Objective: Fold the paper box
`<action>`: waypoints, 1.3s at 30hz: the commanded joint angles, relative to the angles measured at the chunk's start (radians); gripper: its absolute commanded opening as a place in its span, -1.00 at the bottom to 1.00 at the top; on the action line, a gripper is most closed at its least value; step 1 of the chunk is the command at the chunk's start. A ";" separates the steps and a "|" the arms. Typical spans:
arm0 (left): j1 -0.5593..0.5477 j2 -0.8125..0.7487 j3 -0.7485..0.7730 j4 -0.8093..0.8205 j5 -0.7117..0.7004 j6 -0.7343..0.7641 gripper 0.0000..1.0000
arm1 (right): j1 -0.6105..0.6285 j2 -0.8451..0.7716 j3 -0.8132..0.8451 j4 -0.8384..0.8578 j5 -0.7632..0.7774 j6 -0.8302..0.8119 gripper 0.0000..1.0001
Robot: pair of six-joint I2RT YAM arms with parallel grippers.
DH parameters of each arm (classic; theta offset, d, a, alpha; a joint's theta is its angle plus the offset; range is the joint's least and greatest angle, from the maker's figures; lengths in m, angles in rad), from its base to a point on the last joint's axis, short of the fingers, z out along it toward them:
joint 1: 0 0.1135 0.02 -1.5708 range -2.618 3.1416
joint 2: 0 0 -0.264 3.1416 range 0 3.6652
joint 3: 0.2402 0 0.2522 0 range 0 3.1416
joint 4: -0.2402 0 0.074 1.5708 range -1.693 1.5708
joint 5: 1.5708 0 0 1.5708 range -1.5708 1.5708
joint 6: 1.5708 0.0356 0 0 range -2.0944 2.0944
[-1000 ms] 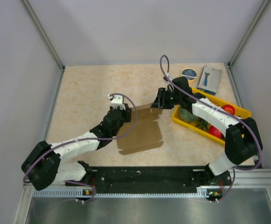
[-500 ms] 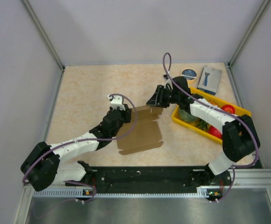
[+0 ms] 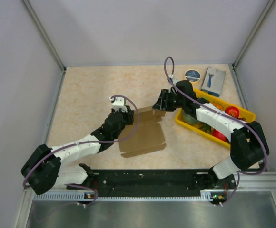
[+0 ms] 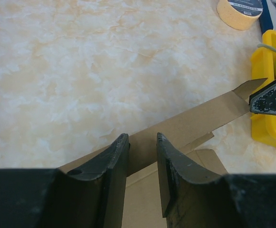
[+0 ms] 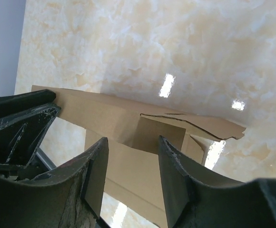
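The paper box (image 3: pixel 145 135) is a brown cardboard sheet lying flat mid-table, with its far long flap standing up. My left gripper (image 3: pixel 127 114) is at the left end of that raised flap. In the left wrist view its jaws (image 4: pixel 142 137) stand apart and the paper box flap (image 4: pixel 190 126) runs across just beyond the tips, not pinched. My right gripper (image 3: pixel 158 105) hovers at the flap's right end. It is open (image 5: pixel 132 140), above the paper box (image 5: pixel 119 118), which shows a small end tab folded inward there.
A yellow tray (image 3: pixel 246 113) with red and green items sits right of the box under the right arm. A tape roll (image 3: pixel 192 74) and a blue-and-white retail box (image 3: pixel 213 80) lie at the back right. Enclosure walls bound the table on three sides.
The right gripper has shifted slightly at the flap's right end and its jaws have widened a little. The left gripper and the box have stayed put.
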 commanded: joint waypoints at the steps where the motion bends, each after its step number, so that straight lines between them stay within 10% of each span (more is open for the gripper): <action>1: 0.005 -0.001 -0.026 -0.018 0.004 -0.016 -0.29 | 0.010 0.017 0.005 0.058 -0.022 -0.006 -0.10; 30: 0.005 -0.024 -0.037 -0.030 0.018 -0.039 -0.29 | -0.030 0.100 -0.226 0.604 -0.163 0.641 -1.00; 39: 0.003 -0.027 -0.023 -0.059 0.059 -0.010 -0.21 | -0.045 0.109 -0.329 0.771 -0.149 0.672 -1.00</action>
